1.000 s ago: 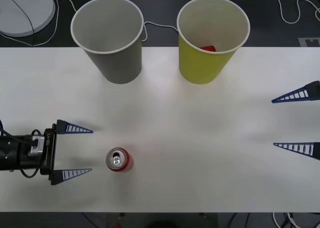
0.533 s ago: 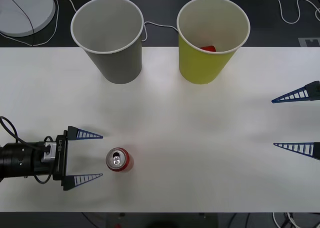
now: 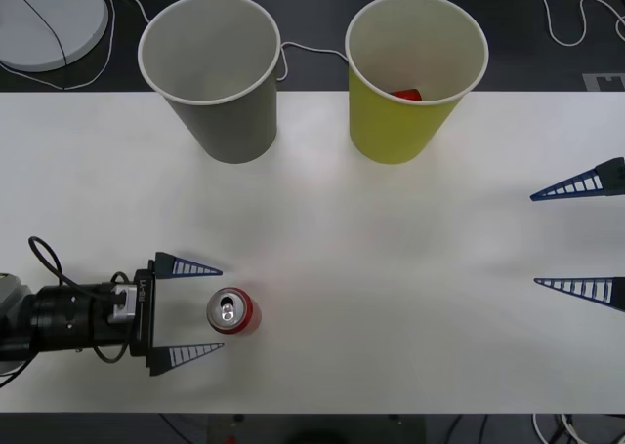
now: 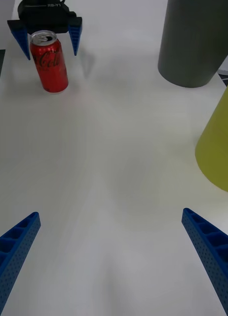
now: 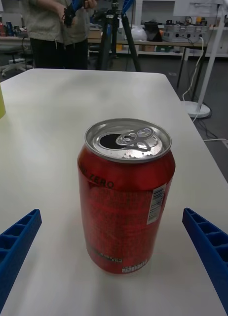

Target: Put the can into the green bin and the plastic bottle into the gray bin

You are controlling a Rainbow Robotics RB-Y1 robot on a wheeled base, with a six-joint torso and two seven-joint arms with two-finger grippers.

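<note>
The red can [image 3: 232, 310] stands upright near the table's front edge, left of centre. My left gripper [image 3: 221, 308] is open at the can's left side, its fingertips reaching just either side of the can without touching. In the left wrist view the can [image 5: 126, 195] stands close between the open fingers [image 5: 15, 242]. The gray bin [image 3: 229, 122] and the green bin [image 3: 395, 127] stand upright at the back. At the table's right edge my right gripper [image 3: 534, 240] hangs open and holds nothing. The plastic bottle is out of view.
Something red [image 3: 406, 95] lies inside the green bin. A white round disc [image 3: 49, 15] and cables lie on the dark floor beyond the table. In the right wrist view, bare white table [image 4: 114, 163] stretches between my right gripper and the can [image 4: 49, 61].
My left gripper has moved right towards the can, still open, and its fingertips now flank the can. The right arm, the can and both bins have not moved.
</note>
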